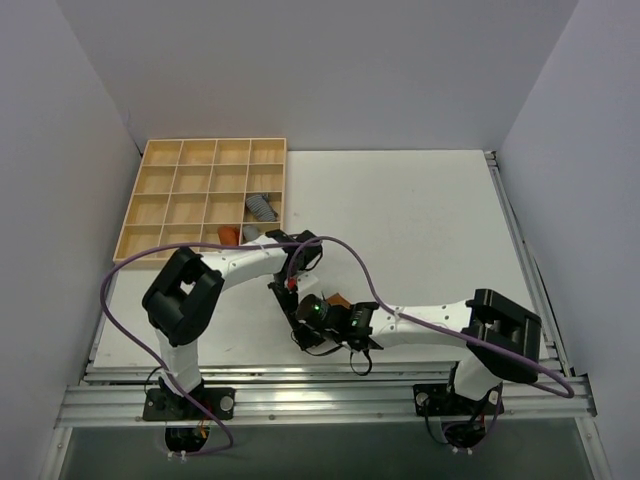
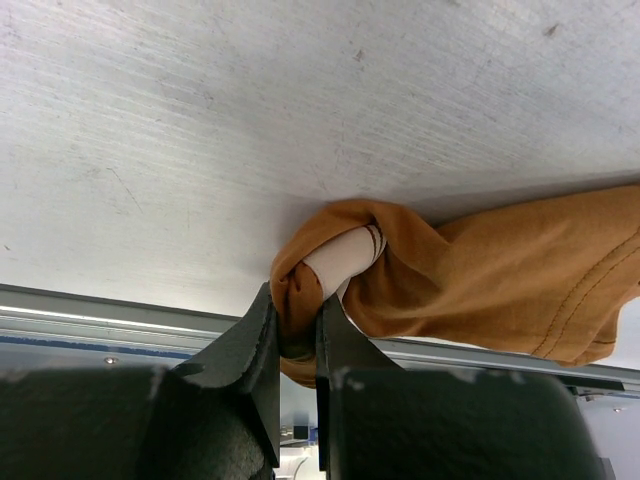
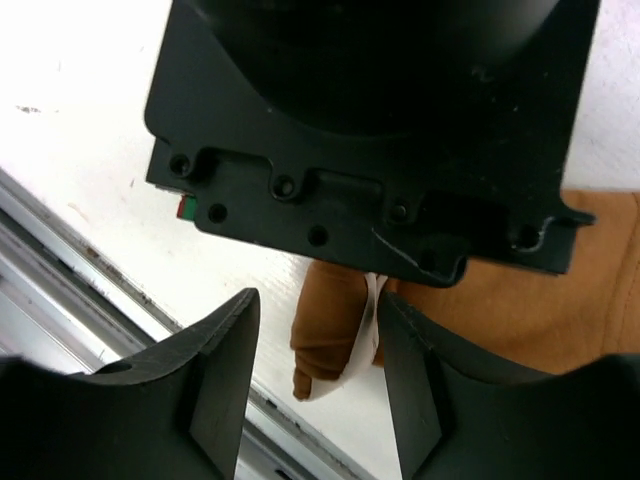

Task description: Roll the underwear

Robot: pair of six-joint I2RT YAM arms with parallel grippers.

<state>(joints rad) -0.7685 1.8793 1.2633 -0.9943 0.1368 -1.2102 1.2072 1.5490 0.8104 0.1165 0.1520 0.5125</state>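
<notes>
Since a roll needs a tight start, the left gripper [image 2: 296,315] seems to pinch the bunched end of the underwear [image 2: 500,270], its pale band [image 2: 340,262] curled inward, at the near edge of the table [image 2: 200,120]. The right gripper [image 3: 315,320] stands wide astride that end, probably ready to steady it.

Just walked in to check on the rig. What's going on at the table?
The left gripper is shut on the bunched, partly rolled end of the caramel-brown underwear, close to the near edge of the table. The right gripper is open, its fingers either side of that end without pinching it. The rest of the garment lies loose. A wooden tray at the back left holds a grey rolled cloth.
</notes>
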